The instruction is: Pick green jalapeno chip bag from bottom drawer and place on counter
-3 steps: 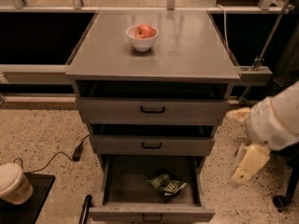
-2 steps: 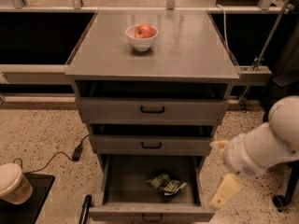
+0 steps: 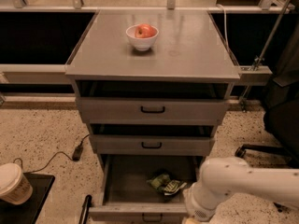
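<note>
The green jalapeno chip bag (image 3: 164, 183) lies crumpled on the floor of the open bottom drawer (image 3: 122, 181), right of its middle. The drawer's black handle (image 3: 152, 217) shows at the lower edge. My white arm (image 3: 243, 183) reaches in from the right, and its wrist (image 3: 202, 205) hangs over the drawer's front right corner, just right of the bag. The gripper lies below the picture's lower edge, out of view. The grey counter (image 3: 187, 55) carries a white bowl (image 3: 142, 39) with a red apple.
Two shallower grey drawers (image 3: 152, 110) sit above, slightly pulled out. A paper cup (image 3: 13, 185) stands on a black tray at lower left. A cable and plug (image 3: 77, 151) lie on the floor. A dark office chair (image 3: 280, 120) stands at the right.
My arm has swung left and down from beside the cabinet to the bottom drawer's front right corner. The gripper has dropped out of view. The bag has not moved.
</note>
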Robot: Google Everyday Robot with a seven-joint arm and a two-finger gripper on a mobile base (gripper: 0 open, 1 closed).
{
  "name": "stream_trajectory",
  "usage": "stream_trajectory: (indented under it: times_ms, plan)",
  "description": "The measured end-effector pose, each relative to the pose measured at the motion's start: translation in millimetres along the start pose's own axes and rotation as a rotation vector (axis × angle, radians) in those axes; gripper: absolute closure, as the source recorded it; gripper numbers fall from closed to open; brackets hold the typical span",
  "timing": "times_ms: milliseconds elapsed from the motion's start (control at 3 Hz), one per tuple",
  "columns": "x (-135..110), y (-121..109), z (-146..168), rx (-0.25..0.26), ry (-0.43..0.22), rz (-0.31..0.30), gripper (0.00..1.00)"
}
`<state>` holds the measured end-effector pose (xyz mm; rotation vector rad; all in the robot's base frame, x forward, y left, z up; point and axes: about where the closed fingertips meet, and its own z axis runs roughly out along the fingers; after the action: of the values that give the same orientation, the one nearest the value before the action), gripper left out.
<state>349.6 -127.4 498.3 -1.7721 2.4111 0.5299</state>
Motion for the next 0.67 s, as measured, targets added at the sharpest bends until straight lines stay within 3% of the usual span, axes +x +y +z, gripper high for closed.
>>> stream_trajectory:
  times_ms: [333,667]
  plan:
    - [-13,-4,23,0.016,0.045,-0.053,0.00]
    - [11,-10,30,0.063,0.028,0.037,0.00]
